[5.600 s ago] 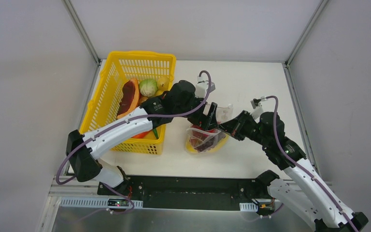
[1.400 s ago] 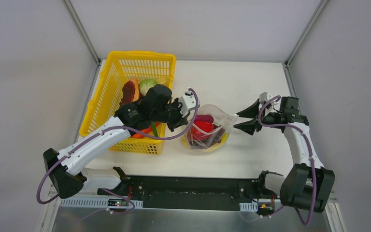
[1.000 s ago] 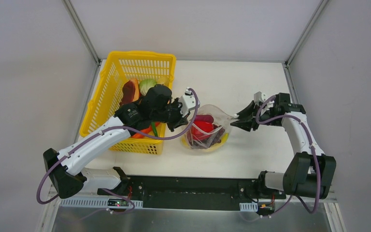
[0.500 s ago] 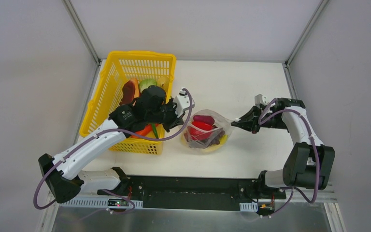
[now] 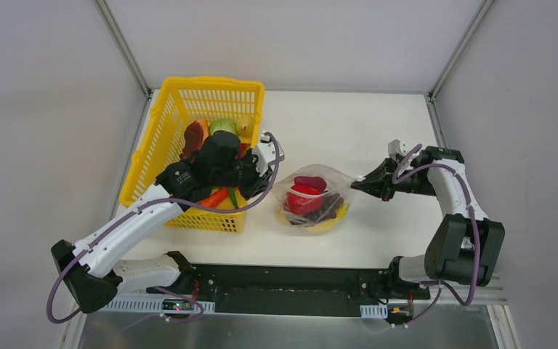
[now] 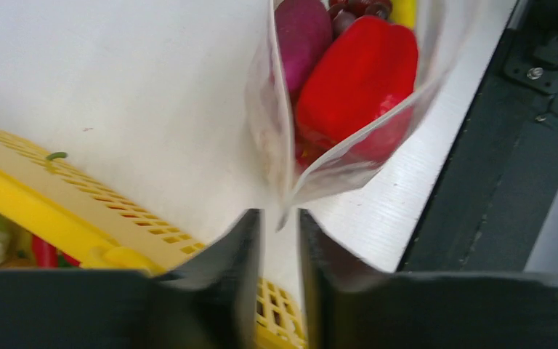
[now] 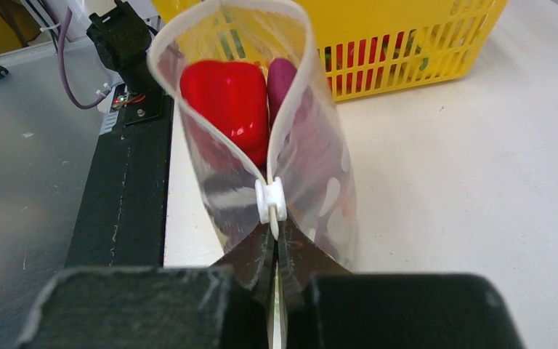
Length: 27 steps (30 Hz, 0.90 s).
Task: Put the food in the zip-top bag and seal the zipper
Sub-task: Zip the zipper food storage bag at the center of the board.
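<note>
The zip-top bag (image 5: 312, 202) lies on the white table between both arms, holding food: a red pepper (image 7: 225, 98), a purple piece (image 7: 282, 80) and something yellow (image 5: 333, 216). Its zipper (image 7: 189, 120) gapes in a wide loop. My right gripper (image 7: 275, 236) is shut on the zipper's right end, just behind a white slider (image 7: 271, 201). My left gripper (image 6: 280, 218) is slightly open at the bag's left corner (image 6: 285, 207), whose tip hangs loose between the fingertips. In the top view the left gripper (image 5: 265, 187) sits beside the basket and the right gripper (image 5: 362, 179) at the bag's right tip.
A yellow lattice basket (image 5: 189, 91) stands at the back left with more food in it, including a green cabbage (image 5: 222, 126) and an orange-red slice (image 5: 194, 138). The left arm lies over its near right corner. A black strip (image 5: 290, 285) runs along the table's front edge.
The right gripper has shut on the zipper's end and drawn the bag slightly right. The left gripper has mostly closed and pulled back toward the basket.
</note>
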Tool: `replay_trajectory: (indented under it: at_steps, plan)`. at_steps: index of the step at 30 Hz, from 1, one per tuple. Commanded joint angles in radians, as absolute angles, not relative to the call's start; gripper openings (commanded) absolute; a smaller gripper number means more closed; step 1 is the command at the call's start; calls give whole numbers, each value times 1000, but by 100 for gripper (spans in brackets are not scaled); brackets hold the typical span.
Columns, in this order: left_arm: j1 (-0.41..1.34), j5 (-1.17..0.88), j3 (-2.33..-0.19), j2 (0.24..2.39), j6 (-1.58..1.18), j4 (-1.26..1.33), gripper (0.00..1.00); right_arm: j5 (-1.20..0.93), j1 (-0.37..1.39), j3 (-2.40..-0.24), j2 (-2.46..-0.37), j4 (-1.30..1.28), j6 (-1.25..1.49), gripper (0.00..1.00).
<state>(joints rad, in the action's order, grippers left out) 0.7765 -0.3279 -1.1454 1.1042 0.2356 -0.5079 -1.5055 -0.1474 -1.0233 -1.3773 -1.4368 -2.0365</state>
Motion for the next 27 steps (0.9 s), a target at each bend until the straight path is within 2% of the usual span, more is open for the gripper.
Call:
replay_trajectory:
  at_steps: [1, 2, 8, 13, 18, 23, 27]
  plan:
    - [756, -286, -1181, 1079, 170, -479, 36, -1566, -167, -1053, -1342, -1465, -2160, 0]
    - [756, -290, -1181, 1077, 152, -454, 44, -1566, -167, -1052, -1337, -1466, -2155, 0]
    - [757, -350, -1250, 1102, 84, -346, 64, -1555, -165, -1049, -1341, -1465, -2131, 0]
    - [847, -409, -1462, 1238, 134, -371, 69, -1548, -163, -1042, -1346, -1465, -2129, 0]
    - [938, -459, -1700, 1440, 162, -423, 69, -1544, -163, -1042, -1346, -1465, -2119, 0]
    - [1020, -418, -1805, 1592, 191, -449, 69, -1536, -163, -1049, -1345, -1465, -2096, 0]
    - [1051, -400, -1804, 1646, 169, -382, 68, -1530, -163, -1045, -1336, -1465, -2092, 0]
